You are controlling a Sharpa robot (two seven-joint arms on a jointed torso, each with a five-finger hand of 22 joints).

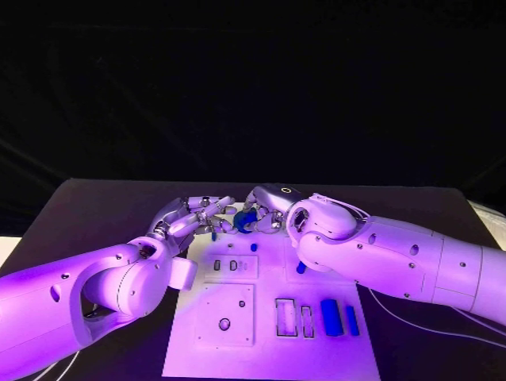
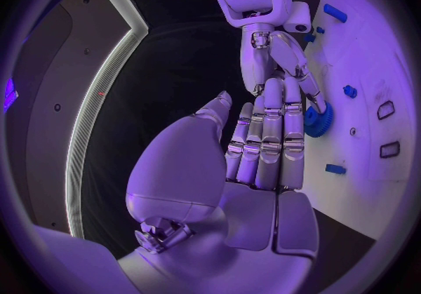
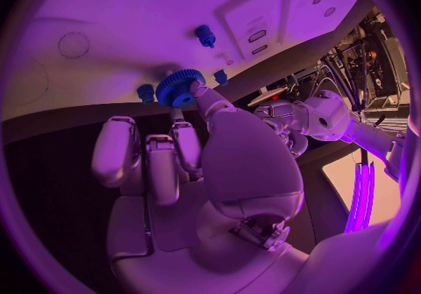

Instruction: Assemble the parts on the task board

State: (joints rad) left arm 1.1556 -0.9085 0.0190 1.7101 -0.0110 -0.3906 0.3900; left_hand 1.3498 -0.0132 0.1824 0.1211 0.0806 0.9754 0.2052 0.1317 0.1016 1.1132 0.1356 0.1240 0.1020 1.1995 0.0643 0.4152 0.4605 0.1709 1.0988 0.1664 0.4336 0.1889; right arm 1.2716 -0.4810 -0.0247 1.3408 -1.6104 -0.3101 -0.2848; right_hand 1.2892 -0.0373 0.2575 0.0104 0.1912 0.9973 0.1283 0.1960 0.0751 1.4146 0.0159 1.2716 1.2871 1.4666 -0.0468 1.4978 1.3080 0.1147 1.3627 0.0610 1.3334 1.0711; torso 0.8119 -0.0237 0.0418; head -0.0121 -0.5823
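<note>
Up at twelve o'clock of the task board point(image 1: 265, 349), just over its far edge: the blue gear point(image 3: 179, 87), apparently pinched at its rim by the thumb and a fingertip of the right hand point(image 3: 210, 168), other fingers curled loosely below. Stretched out flat beside it, the left hand point(image 2: 263, 150), grasping nothing, fingertips near the right hand's fingers next to the gear. Hard to tell whether the gear touches the board or hangs just above it.

Probably the step in hand: seating the gear on its post. To do it well:
- Keep the gear level, bore straight above the post, before lowering; no tilting.
- Hold by the rim only, leaving the bore uncovered.
- Use the left hand as a steadying guide, not a second grip; draw it back if it crowds the spot.
- Lower gently, with a slight twist if the gear binds; let go only once it sits flat.
- Watch the small pieces close by, easily knocked by curled fingers.

Counted in the head view:
- One gear.
- Two long blue bars point(image 1: 330, 317), lying side by side at five o'clock of the board.
- Two empty slots point(image 1: 286, 316) just at nine o'clock of those bars.
- At least three small blue pieces point(image 1: 253, 247) near the board's far end; possibly more, hidden by the arms.
- One board, in the middle of the black tabletop point(image 1: 93, 206).
</note>
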